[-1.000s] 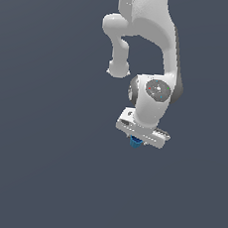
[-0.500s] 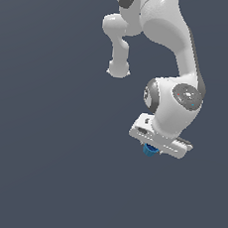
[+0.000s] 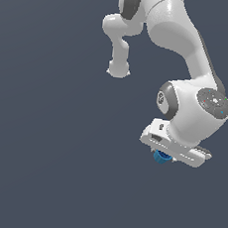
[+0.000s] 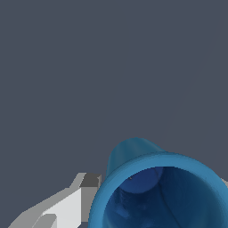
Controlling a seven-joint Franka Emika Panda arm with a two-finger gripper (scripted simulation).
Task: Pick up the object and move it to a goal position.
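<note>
Blue object (image 3: 161, 157), a small bright hollow cup-like cylinder, sits pinched under the white robot claw (image 3: 164, 159), which is closed around it; the wrist view looks straight into its open mouth (image 4: 156, 196). It appears carried clear of the plain grey counter (image 3: 45, 168). Only a little of it shows below the fingers, so a quick swing toward the goal could let it slip out or twist.

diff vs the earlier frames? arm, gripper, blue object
The arm has swung toward the exterior view's right and slightly lower, carrying the gripper and the blue object with it. Nothing was taken hold of or let go. The object stays tucked under the gripper; the background is unchanged.
</note>
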